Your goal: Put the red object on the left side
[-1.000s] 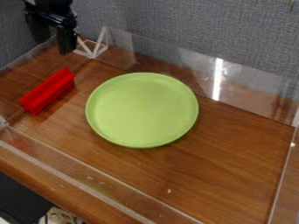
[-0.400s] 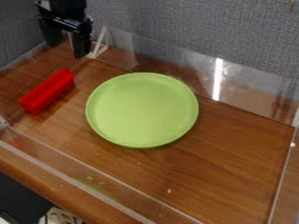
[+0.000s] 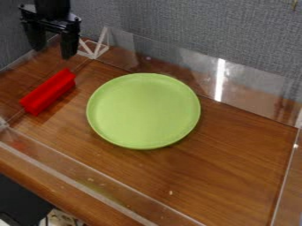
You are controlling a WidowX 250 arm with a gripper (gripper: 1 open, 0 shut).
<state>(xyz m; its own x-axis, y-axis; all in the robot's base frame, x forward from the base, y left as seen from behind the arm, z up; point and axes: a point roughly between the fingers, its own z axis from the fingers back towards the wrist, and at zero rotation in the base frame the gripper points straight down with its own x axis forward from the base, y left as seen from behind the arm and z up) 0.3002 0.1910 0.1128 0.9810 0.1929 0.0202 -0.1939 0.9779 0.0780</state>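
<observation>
green plate [image 3: 143,109] bare (red object [image 3: 48,91] lies beside it).

Red block [image 3: 48,91] is seen lying flat on the wooden bench [image 3: 224,159], at its left side, just beside but apart from the green plate [image 3: 143,109] at centre. The black gripper [image 3: 52,41] is held above the back-left corner, jaws parted and empty, well clear of the block. Clear walls [image 3: 224,75] enclose the bench.

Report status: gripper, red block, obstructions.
Gripper open, empty, raised behind the red block. Block flat on table, left of green plate, not touching it. Nothing in the way.
</observation>
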